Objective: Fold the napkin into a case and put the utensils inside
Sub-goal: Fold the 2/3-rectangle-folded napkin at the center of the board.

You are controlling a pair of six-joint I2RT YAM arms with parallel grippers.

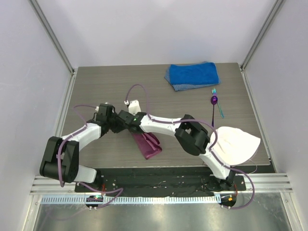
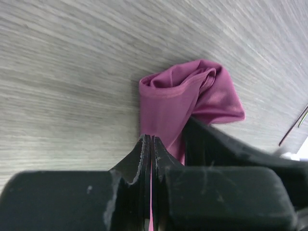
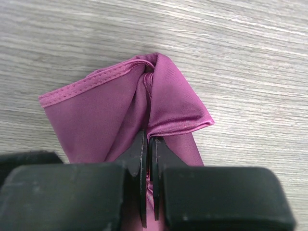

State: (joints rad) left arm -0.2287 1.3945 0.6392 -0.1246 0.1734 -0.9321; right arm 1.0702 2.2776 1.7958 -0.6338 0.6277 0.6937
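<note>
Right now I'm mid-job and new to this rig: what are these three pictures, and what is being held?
Two robot arms stand at the near edge of the table. The wide picture looks down from above and behind them; the other two come from cameras on each wrist. The left claw and right claw are each shut on the bunched purple napkin. Farther back lie a blue towel, a purple spoon and teal fork; a white cloth lies at the right.

A blue towel [image 1: 192, 75] lies far on the table [image 1: 106, 91], a white cloth [image 1: 237, 144] near-right.
</note>
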